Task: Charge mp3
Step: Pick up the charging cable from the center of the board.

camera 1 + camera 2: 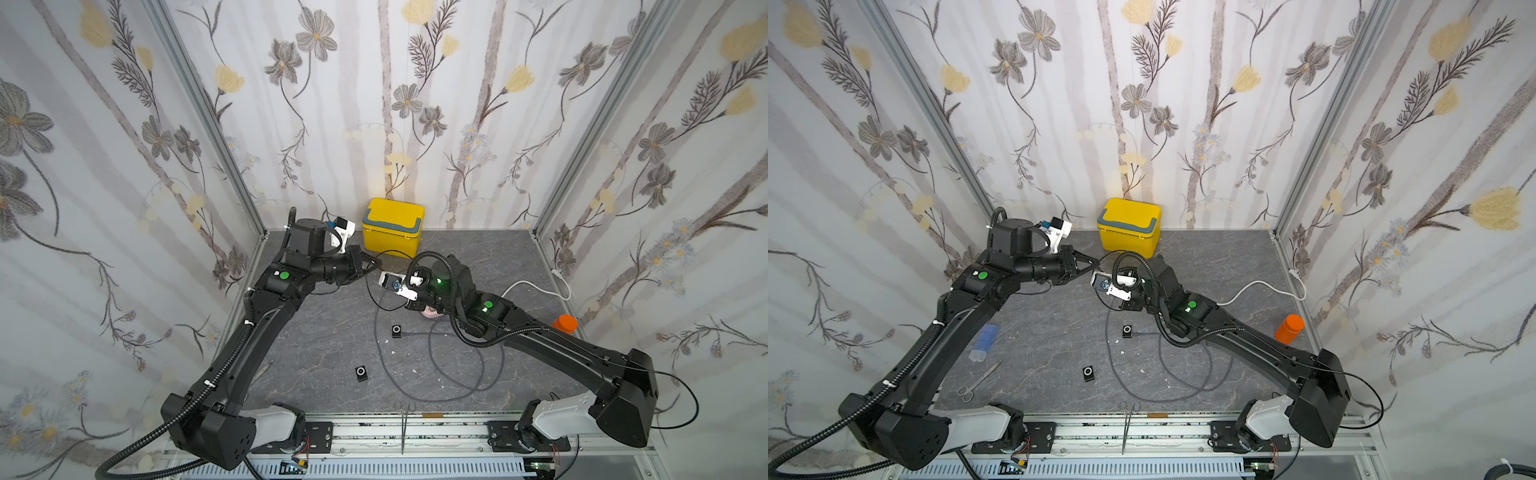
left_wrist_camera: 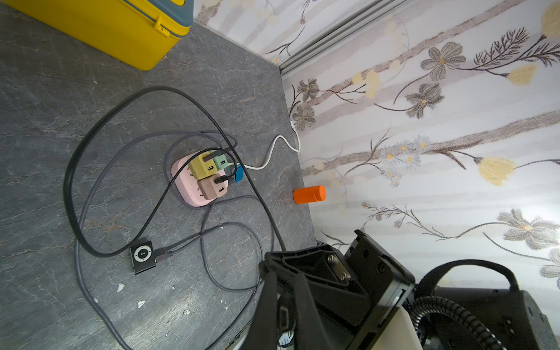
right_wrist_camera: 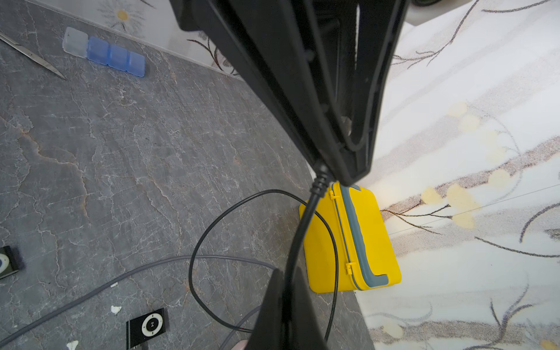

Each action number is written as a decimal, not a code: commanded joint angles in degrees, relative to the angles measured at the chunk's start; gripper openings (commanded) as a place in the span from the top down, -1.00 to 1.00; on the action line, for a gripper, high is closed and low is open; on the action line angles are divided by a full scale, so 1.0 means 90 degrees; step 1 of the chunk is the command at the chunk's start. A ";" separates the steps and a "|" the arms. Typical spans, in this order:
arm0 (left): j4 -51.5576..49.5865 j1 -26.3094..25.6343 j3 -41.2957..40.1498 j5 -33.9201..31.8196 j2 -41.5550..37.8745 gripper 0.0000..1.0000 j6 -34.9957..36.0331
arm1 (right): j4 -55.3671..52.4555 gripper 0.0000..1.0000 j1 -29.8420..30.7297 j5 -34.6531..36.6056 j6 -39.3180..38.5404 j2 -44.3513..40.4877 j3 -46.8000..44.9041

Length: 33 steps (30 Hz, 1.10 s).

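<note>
**Top views:** unplugged mp3 (image 1: 361,372) lies on table (image 1: 316,332), front centre; judged light, rigid, slick; pinch its side edges. Both arms reach inward, meeting mid-table.
**Left wrist:** black cable (image 2: 157,88), limp.
**Right wrist:** left jaws clenched on its plug (image 3: 318,178); right jaws clamp the cord.

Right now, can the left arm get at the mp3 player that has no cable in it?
Probably yes: the unplugged mp3 player lies in the open with nothing over it. But the left gripper is shut on the black cable, which the right gripper also holds.
</note>
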 commanded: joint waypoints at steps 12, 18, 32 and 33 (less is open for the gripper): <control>0.1441 -0.0009 -0.0822 0.0071 -0.0875 0.97 0.0580 | 0.1155 -0.28 -0.0239 -0.1474 0.2233 -0.0990 -0.0720; 0.3032 -0.0179 -0.1507 0.0043 -0.1512 0.99 0.0618 | 0.3716 -0.31 -0.0387 -0.3462 0.5686 -0.1518 -0.2059; 0.3875 -0.1231 -0.2223 -0.1081 -0.2097 1.00 0.0842 | 0.5538 -0.33 -0.0037 -0.3185 0.7565 -0.0869 -0.2281; 0.3874 -0.1240 -0.2265 -0.1127 -0.2161 1.00 0.0826 | 0.5674 -0.34 -0.0036 -0.3059 0.7621 -0.0842 -0.2314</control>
